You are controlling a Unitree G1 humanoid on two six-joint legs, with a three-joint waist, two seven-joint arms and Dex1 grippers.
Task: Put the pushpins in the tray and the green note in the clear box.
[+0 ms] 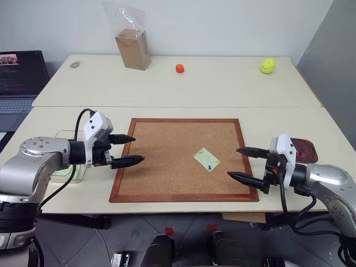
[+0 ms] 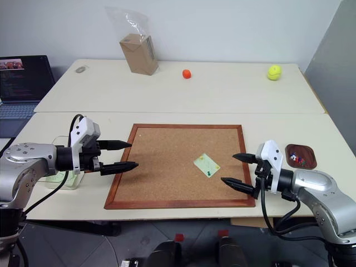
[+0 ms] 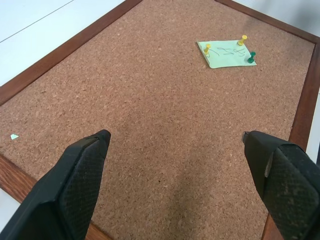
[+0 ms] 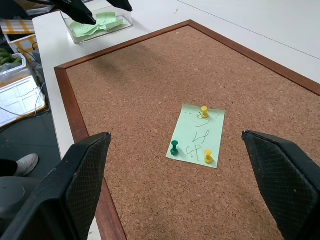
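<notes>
The green note (image 4: 196, 135) lies on the right half of the cork board (image 1: 167, 161), pinned by three pushpins: two yellow (image 4: 204, 111) and one dark green (image 4: 174, 147). My right gripper (image 1: 233, 162) hovers open over the board's right edge, just right of the note and pointing at it. Over the board's left edge my left gripper (image 1: 136, 149) is open too, well away from the note. The clear box (image 2: 64, 177) sits left of the board under my left arm and holds green slips. At the far right, beside my right arm, is the brown tray (image 2: 301, 156) with some coloured pins in it.
On the far table stand a cardboard box in a plastic bag (image 1: 133, 47), a small orange object (image 1: 179, 68) and a yellow-green ball (image 1: 268, 65). A laptop (image 1: 19, 78) is at the far left. The near table edge runs just below the board.
</notes>
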